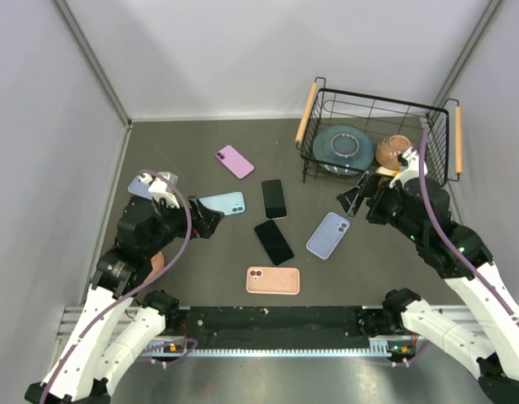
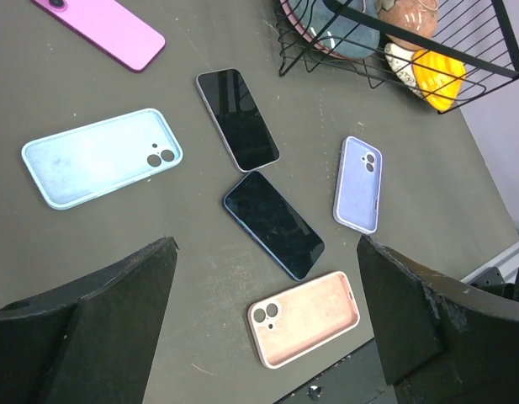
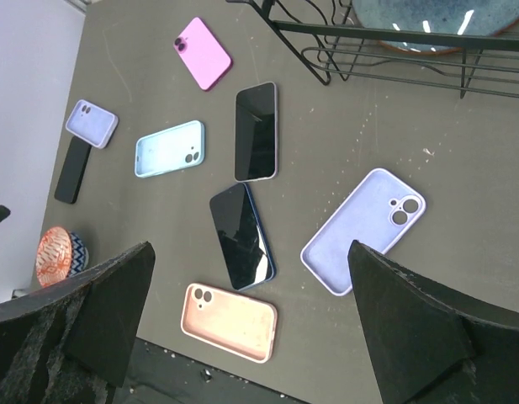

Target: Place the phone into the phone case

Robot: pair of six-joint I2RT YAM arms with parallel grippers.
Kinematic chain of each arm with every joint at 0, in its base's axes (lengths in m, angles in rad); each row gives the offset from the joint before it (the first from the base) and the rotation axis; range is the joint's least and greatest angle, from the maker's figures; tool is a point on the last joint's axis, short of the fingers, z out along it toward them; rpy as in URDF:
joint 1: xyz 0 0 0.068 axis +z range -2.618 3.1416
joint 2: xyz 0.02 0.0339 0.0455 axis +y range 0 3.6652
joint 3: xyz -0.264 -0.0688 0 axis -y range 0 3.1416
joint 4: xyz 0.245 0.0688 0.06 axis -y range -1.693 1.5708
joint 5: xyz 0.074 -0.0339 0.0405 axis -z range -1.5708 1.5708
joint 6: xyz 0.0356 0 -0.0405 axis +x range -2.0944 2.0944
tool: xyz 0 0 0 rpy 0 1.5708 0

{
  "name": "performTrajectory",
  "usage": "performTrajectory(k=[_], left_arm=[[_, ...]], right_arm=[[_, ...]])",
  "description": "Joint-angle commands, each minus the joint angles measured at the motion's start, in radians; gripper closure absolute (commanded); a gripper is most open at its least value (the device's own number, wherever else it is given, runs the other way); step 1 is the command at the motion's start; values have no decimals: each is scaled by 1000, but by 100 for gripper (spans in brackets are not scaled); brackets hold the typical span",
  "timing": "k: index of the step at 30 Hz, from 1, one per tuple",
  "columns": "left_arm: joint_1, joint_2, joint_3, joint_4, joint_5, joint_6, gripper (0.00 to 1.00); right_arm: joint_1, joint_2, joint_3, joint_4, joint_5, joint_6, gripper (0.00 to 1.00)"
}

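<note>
Left gripper (image 2: 263,244): black fingers (image 2: 116,311) wide apart, holding nothing, touching nothing, hanging above the table. Right gripper (image 3: 251,248): same, fingers (image 3: 410,320) spread wide, nothing between them. Reference is the dark blue glossy phone (image 1: 274,241), screen up on the dark grey table (image 1: 192,278), not in any case. Screen-up phones: 2. The second is a black phone with a pale edge (image 1: 274,199), just beyond the blue one. Open shells: 4. The lavender silicone case (image 1: 328,235) is just to its right, the peach-pink silicone case (image 1: 273,280) is just on its near side, and the light blue silicone case (image 1: 223,203) is beyond and left of it. The magenta phone-shaped slab (image 1: 235,162) is farther beyond and left, back up; can't tell if it's a case or a phone. Well left of the blue phone: a small lavender case (image 3: 91,124) beside a black slab (image 3: 71,171), and 1 orange patterned bowl (image 3: 55,257). Beyond and well right: 1 black wire basket with wooden handles (image 1: 440,114), crockery inside.
</note>
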Motion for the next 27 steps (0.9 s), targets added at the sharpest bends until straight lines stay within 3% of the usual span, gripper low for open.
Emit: performTrajectory(k=[1, 8, 13, 18, 21, 24, 25, 26, 27], left_arm=[[-1, 36, 37, 44, -27, -22, 6], [-2, 93, 66, 10, -253, -133, 9], [1, 222, 99, -31, -390, -239, 12], [-1, 375, 128, -65, -521, -485, 19], [1, 456, 123, 56, -492, -444, 25], [1, 559, 157, 105, -428, -367, 25], [1, 584, 166, 128, -376, -261, 25], [-8, 611, 191, 144, -243, -215, 26], [-16, 665, 204, 121, -218, -192, 26]], right_arm=[[12, -35, -6, 27, 25, -9, 1], [12, -70, -53, 27, 27, 3, 1], [12, -73, -92, 29, 22, 8, 1], [12, -78, -130, 41, -18, 16, 1], [12, -75, -141, 50, -71, 14, 1], [11, -68, -154, 57, -132, 2, 1], [12, -67, -161, 55, -146, -1, 1], [12, -68, -167, 55, -153, -10, 1], [11, -73, -179, 53, -159, -15, 1]])
